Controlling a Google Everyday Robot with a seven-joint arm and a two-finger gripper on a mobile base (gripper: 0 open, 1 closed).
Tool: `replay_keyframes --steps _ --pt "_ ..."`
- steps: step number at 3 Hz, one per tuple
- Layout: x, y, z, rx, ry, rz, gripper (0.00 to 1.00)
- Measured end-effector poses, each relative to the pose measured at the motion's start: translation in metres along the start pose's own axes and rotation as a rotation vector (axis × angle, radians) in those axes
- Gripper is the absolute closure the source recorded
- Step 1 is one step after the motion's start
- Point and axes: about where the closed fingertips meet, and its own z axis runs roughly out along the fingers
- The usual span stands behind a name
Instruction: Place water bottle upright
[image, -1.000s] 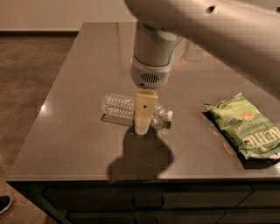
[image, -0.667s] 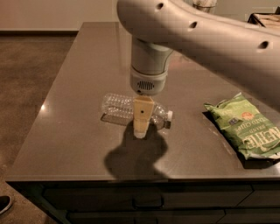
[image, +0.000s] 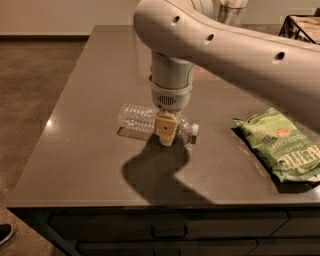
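On table (image: 90, 150), water bottle (image: 137, 116) lying under jaws

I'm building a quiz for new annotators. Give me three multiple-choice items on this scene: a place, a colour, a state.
1. Where is the gripper? A. raised high in the air B. down at the middle of the water bottle C. out over the floor
2. What colour is the chip bag? A. green B. red C. blue
3. How is the water bottle? A. upright B. lying on its side C. lifted
Answers: 1 B, it reaches down over the bottle's middle; 2 A, its print is green; 3 B, it rests lengthwise on the table, cap rightward.
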Motion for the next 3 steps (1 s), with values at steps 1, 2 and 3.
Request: replay_keyframes --steps 1,2,3 --pt "0.001 -0.003 -0.009 -0.013 -0.029 -0.033 0.64" --pt "-0.009 -0.008 -0.031 0.019 -0.083 -0.179 0.88" --pt "-0.021 -0.024 -0.052 0.097 -0.115 -0.352 1.00"
